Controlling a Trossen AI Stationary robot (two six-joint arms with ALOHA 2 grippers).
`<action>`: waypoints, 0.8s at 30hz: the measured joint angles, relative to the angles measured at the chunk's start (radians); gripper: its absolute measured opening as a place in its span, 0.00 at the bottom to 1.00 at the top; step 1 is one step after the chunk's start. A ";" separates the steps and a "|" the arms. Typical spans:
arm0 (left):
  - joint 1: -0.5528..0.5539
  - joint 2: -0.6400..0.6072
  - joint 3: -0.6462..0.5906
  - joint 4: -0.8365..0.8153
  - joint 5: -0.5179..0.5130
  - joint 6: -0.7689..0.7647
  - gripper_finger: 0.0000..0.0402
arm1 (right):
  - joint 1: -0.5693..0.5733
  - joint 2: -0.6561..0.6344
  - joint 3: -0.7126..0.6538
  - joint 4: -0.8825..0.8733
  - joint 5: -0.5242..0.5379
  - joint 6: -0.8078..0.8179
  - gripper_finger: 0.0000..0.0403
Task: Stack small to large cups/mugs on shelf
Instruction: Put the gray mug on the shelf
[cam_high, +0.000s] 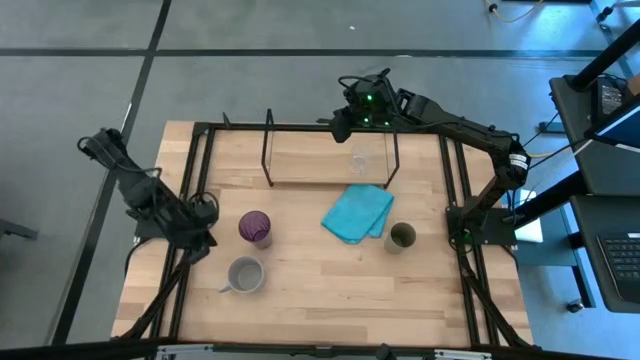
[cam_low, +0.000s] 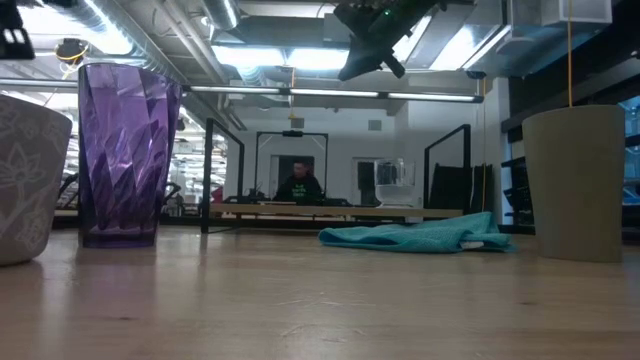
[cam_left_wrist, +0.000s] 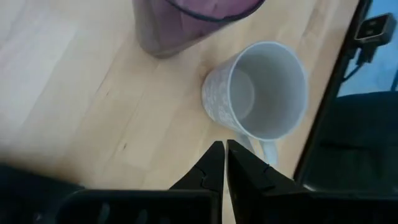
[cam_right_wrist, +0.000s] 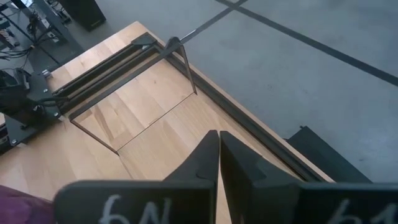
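Clear glass (cam_high: 359, 163) already stands upright on the shelf (cam_high: 300, 166), toward its right end; nothing shows inside it. The right gripper (cam_high: 337, 126) hangs high over the shelf's back rail, just behind the glass, with its fingers (cam_right_wrist: 208, 163) pressed together on nothing.

The other three vessels stand upright and empty on the worktop (cam_high: 330, 290), mouths up. The grey mug (cam_high: 245, 274) is front left, its handle pointing left toward the worktop edge. The purple tumbler (cam_high: 255, 228) stands just behind it. The green cup (cam_high: 401, 237) is to the right, just beside the turquoise cloth (cam_high: 357, 212).

The left gripper (cam_high: 203, 243) is moving well above the worktop at the left, its fingers (cam_left_wrist: 211, 171) closed and empty. In its wrist view the mug lies straight ahead of the tips and close, handle near the fingers, the tumbler beyond. If the mug goes next, the left arm is plainly the nearer; those fingers would have to part before they could take its rim or handle.
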 joint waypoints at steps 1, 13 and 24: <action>-0.012 0.004 -0.018 0.019 -0.010 -0.010 0.03 | 0.000 0.000 0.000 0.000 0.000 0.000 0.04; -0.056 0.118 -0.116 0.171 -0.052 -0.109 0.23 | 0.001 0.000 0.000 -0.046 -0.001 -0.001 0.04; -0.056 0.186 -0.116 0.230 -0.062 -0.131 0.30 | 0.001 0.000 0.000 -0.046 -0.001 -0.044 0.04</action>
